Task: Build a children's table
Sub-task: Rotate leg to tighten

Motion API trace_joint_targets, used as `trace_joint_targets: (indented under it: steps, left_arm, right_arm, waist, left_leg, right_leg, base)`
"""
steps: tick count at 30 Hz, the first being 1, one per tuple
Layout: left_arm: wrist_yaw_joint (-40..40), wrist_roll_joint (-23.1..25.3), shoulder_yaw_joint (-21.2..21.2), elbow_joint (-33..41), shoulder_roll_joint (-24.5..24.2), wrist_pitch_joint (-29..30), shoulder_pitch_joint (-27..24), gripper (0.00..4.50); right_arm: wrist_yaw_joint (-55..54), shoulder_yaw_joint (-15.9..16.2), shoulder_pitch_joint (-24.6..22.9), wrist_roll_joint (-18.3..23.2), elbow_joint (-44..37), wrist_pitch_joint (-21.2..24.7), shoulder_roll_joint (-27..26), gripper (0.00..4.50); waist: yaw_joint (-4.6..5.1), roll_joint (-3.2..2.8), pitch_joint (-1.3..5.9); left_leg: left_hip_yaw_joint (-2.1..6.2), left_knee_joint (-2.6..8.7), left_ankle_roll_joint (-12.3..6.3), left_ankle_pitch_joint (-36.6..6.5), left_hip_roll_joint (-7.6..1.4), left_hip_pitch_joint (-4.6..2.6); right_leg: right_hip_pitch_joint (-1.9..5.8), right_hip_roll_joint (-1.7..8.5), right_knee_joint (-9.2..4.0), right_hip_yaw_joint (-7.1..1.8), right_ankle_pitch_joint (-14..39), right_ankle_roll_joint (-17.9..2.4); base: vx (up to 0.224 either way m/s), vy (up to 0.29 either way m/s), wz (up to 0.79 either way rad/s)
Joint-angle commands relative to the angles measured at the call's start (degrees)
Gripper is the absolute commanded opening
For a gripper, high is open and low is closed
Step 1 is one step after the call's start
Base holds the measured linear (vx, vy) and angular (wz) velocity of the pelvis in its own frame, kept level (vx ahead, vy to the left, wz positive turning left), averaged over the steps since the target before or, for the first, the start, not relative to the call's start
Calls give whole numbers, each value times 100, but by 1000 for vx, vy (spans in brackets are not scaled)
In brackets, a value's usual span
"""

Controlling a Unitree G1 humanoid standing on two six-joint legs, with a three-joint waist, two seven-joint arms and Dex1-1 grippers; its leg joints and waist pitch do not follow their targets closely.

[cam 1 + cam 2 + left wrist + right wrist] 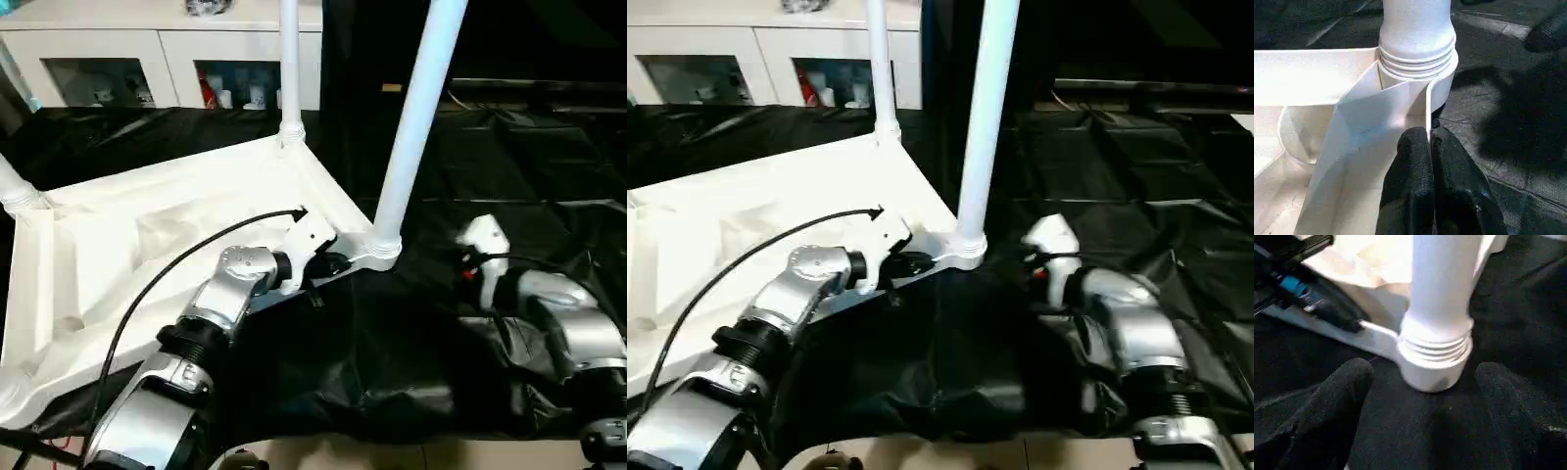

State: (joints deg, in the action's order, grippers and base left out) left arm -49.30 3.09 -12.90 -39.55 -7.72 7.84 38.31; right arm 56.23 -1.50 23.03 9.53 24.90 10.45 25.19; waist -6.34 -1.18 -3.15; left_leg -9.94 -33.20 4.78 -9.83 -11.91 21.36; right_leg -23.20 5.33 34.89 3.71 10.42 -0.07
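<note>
The children's table lies upside down on a black cloth, its white top (147,225) showing the ribbed underside. Three white legs stand in corner sockets: one at the near right (416,117), one at the far corner (289,69), one at the left edge (15,186). My left gripper (1429,142) is shut on the top's thin rim, right beside the near-right socket (1418,58). My right gripper (1425,379) is open just to the right of that socket (1435,362). Its fingers (1347,382) point toward the socket without touching it.
A white glass-door cabinet (157,59) stands behind the table. The black cloth (509,166) covers the ground to the right and front. A black cable (167,274) arcs over my left forearm. A strip of pale floor (392,455) shows at the near edge.
</note>
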Motion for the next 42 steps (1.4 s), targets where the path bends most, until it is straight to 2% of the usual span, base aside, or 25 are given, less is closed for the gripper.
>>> trace_joint_targets:
  steps: [1, 2, 3, 5, 8, 11, 12, 14, 16, 22, 24, 26, 29, 33, 34, 37, 39, 42]
  left_arm:
    - [-359, -211, -78, 296, -12, -246, 66, 0]
    - [-494, -226, -121, 361, -50, -216, 25, 0]
    - [-576, -235, -145, 398, -76, -198, 1, 0]
    - [-824, -249, -230, 511, -161, -144, -63, 0]
    - [-1325, -275, -411, 775, -379, -84, -219, 0]
    - [-1415, -240, -438, 818, -475, -96, -255, 0]
    - [-1460, -241, -444, 824, -515, -93, -263, 0]
    - [-1504, -242, -456, 835, -546, -84, -270, 0]
    - [-1612, -246, -501, 909, -630, -38, -304, 0]
    - [-1822, -248, -591, 1090, -827, 41, -413, 0]
    - [-1867, -245, -598, 1107, -880, 41, -427, 0]
    - [-1875, -247, -599, 1115, -895, 45, -432, 0]
    - [-1881, -260, -603, 1143, -942, 73, -440, 0]
    - [-1894, -262, -603, 1186, -981, 117, -455, 0]
    - [-1894, -260, -602, 1184, -987, 119, -456, 0]
    - [-1888, -258, -603, 1189, -1000, 135, -467, 0]
    - [-1879, -257, -601, 1183, -1004, 141, -467, 0]
    - [-1648, -338, -455, 1142, -893, 256, -438, 0]
  right_arm:
    - [-90, -132, 154, 180, -44, 97, -82, 381]
    - [-25, -124, 163, 285, -83, 203, -98, 381]
    - [31, -109, 164, 355, -117, 277, -104, 411]
    - [195, 7, 112, 395, -249, 365, -87, 419]
    - [536, 294, -7, 357, -492, 487, -32, 437]
    - [523, 527, -42, 72, -516, 277, 32, 446]
    - [469, 595, -12, -36, -448, 178, 38, 446]
    - [455, 638, 10, -91, -402, 110, 38, 446]
    - [443, 698, 65, -121, -344, 106, 32, 446]
    - [461, 840, 277, -175, -141, 115, -31, 446]
    - [468, 881, 381, -229, 31, 52, -77, 420]
    - [487, 888, 412, -223, 73, 52, -96, 412]
    - [534, 956, 502, -241, 204, 11, -139, 376]
    - [591, 1028, 590, -224, 338, -37, -177, 365]
    - [609, 1039, 610, -222, 376, -52, -186, 338]
    - [636, 1052, 628, -221, 452, -84, -228, 326]
    - [649, 1058, 627, -215, 476, -95, -254, 298]
    - [474, 1012, 559, -153, 519, -104, -407, 280]
  waist:
    - [5, 74, 412]
    - [1, 65, 417]
    - [-1, 57, 419]
    - [-14, 53, 428]
    - [-27, 27, 427]
    - [-41, 29, 408]
    - [-37, 35, 401]
    - [-29, 39, 387]
    - [-11, 38, 385]
    - [7, 54, 409]
    - [7, 52, 410]
    - [9, 43, 409]
    - [9, 65, 404]
    - [14, 59, 404]
    - [15, 61, 405]
    - [15, 59, 405]
    - [17, 57, 408]
    - [23, 56, 407]
  left_leg:
    - [-13, 321, -469, -969, -76, -33]
    - [-11, 323, -481, -950, -79, -41]
    - [-12, 320, -485, -932, -84, -37]
    - [-16, 311, -506, -900, -96, -50]
    - [-18, 312, -529, -886, -113, -42]
    - [-24, 330, -446, -1059, -117, -57]
    - [-21, 338, -367, -1141, -111, -56]
    - [-11, 359, -260, -1317, -109, -65]
    - [-8, 368, -232, -1365, -105, -63]
    - [-16, 338, -304, -1073, -103, -50]
    - [-16, 337, -326, -1037, -101, -44]
    - [-19, 334, -316, -1076, -104, -48]
    - [-19, 341, -299, -1151, -102, -52]
    - [-19, 338, -292, -1155, -102, -51]
    - [-18, 338, -290, -1143, -101, -50]
    - [-19, 335, -295, -1127, -101, -47]
    - [-18, 337, -293, -1123, -103, -51]
    - [-20, 335, -281, -1134, -97, -51]
  right_leg:
    - [329, 246, -436, -181, 997, -1290]
    - [335, 248, -424, -183, 930, -1317]
    - [334, 247, -416, -184, 874, -1340]
    - [328, 233, -396, -181, 687, -1408]
    - [330, 232, -362, -180, 448, -1493]
    - [313, 235, -384, -185, 625, -1473]
    - [310, 246, -397, -188, 803, -1426]
    - [310, 264, -432, -196, 1172, -1305]
    - [305, 259, -441, -197, 1260, -1256]
    - [311, 245, -379, -200, 830, -1358]
    - [316, 246, -370, -195, 781, -1380]
    - [311, 248, -371, -196, 795, -1404]
    - [315, 249, -380, -195, 890, -1377]
    - [310, 255, -382, -197, 960, -1365]
    - [312, 251, -378, -197, 965, -1360]
    - [315, 249, -374, -198, 918, -1367]
    - [309, 250, -371, -196, 917, -1369]
    - [311, 248, -370, -196, 927, -1385]
  base:
    - [0, 0, 0]
    - [0, 0, 0]
    - [0, 0, 0]
    - [0, 0, 0]
    - [0, 0, 0]
    - [0, 0, 0]
    - [0, 0, 0]
    - [0, 0, 0]
    - [0, 0, 0]
    - [0, 0, 0]
    - [0, 0, 0]
    - [0, 0, 0]
    - [0, 0, 0]
    - [0, 0, 0]
    - [0, 0, 0]
    - [0, 0, 0]
    - [0, 0, 0]
    - [0, 0, 0]
